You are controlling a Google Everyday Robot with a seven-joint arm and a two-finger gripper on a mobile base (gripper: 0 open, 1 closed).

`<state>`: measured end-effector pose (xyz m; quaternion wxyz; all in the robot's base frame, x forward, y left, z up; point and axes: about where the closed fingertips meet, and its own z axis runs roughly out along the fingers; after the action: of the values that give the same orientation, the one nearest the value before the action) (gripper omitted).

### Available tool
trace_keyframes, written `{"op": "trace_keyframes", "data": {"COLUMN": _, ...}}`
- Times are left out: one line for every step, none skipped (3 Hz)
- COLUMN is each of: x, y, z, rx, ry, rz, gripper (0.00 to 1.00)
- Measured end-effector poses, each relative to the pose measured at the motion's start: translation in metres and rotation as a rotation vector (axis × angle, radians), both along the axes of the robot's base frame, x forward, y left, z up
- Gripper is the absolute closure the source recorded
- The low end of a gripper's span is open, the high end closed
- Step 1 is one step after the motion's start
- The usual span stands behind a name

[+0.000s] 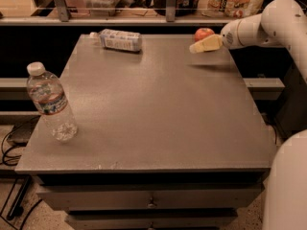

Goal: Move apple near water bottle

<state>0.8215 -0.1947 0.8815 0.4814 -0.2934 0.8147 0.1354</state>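
Note:
The red apple (204, 33) sits at the far right edge of the grey table (153, 109). My gripper (197, 47) hovers just in front of the apple, its pale fingers (206, 44) pointing left, a little above the tabletop. The water bottle (50, 102), clear with a white cap and a narrow red, white and blue band, stands upright near the table's front left edge, far from the apple.
A second bottle with a wide pale label (120, 40) lies on its side at the far left of the table. A shelf with boxes and packages (144, 4) runs behind the table. Drawers (151, 200) sit under the tabletop.

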Motion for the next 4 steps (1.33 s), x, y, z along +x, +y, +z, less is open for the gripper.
{"op": "trace_keyframes", "data": {"x": 0.019, "y": 0.000, "z": -0.008, "rx": 0.035, "ry": -0.001, "rz": -0.012, "gripper": 0.00}}
{"op": "trace_keyframes", "data": {"x": 0.035, "y": 0.005, "z": -0.016, "rx": 0.057, "ry": -0.001, "rz": -0.012, "gripper": 0.00}}
{"op": "trace_keyframes", "data": {"x": 0.046, "y": 0.016, "z": -0.019, "rx": 0.067, "ry": -0.004, "rz": 0.008, "gripper": 0.15}}
{"op": "trace_keyframes", "data": {"x": 0.049, "y": 0.026, "z": -0.018, "rx": 0.065, "ry": -0.012, "rz": 0.041, "gripper": 0.38}}
